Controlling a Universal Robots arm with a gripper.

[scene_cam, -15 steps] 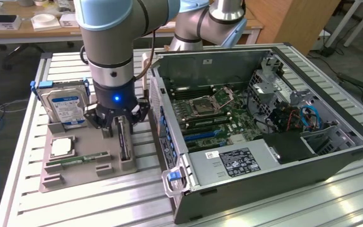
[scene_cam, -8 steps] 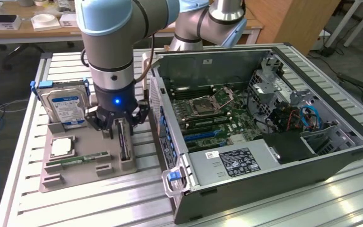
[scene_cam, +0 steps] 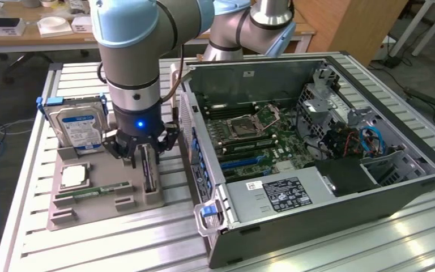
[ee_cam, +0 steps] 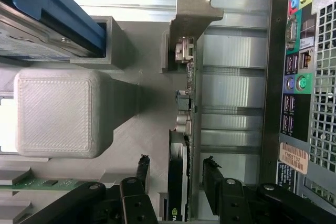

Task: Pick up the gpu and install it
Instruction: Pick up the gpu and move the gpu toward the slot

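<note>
my jaws: wide open, empty, astride the gpu (ee_cam: 178, 177) | risk: closing off-centre may tilt it in its holder (scene_cam: 89, 218) slot

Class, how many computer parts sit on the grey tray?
4: blue-labelled silver hard drive upright, rearmost; square silver processor beside it; narrow green memory stick lying nearer; dark gpu card on edge at the gripper. More may be hidden.

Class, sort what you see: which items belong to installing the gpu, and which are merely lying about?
Belongs to the job: gpu, gripper open astride it, computer case.
Lying about: hard drive, memory stick, processor chip.
</note>
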